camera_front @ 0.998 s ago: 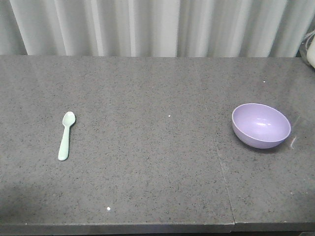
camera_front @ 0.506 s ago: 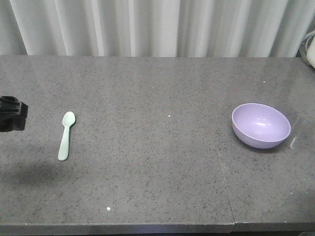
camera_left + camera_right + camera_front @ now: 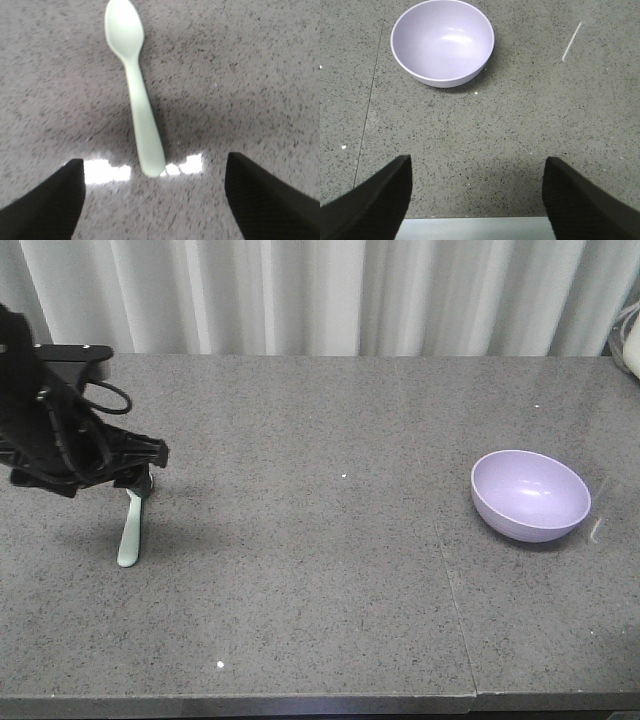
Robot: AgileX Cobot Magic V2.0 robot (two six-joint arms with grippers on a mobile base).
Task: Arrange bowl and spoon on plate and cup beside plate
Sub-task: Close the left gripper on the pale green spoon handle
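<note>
Nearest, along the bottom of the front view: grey speckled countertop (image 3: pixel 300 640), with a thin seam (image 3: pixel 450 590) running up it right of centre.

Further in, at the left: the mint-green spoon (image 3: pixel 129 535), flat on the stone, handle end toward the bottom of the frame, in the same spot as a second ago. Over its bowl end now: the black left arm (image 3: pixel 50 430) and the left gripper (image 3: pixel 138 482), hiding that end from view. A second ago, no arm in this view at all; half a second ago, only a black piece at the left edge.

From the left wrist camera: left gripper (image 3: pixel 155 197) spread wide, dark fingers in the two lower corners. Spoon (image 3: pixel 134 85) lengthwise up the middle, handle tip low in the frame between the fingers, touching neither.

At the right of the front view, about level with the spoon: the lavender bowl (image 3: pixel 530 495), upright, unmoved since the earlier frames.

From the right wrist camera: right gripper (image 3: pixel 475 197) likewise parted wide, fingers in the lower corners over countertop. Bowl (image 3: pixel 442 42) in the upper left of the frame, well apart from both fingers.

Farthest back, across the top of the front view: a pale pleated curtain (image 3: pixel 300 295).
</note>
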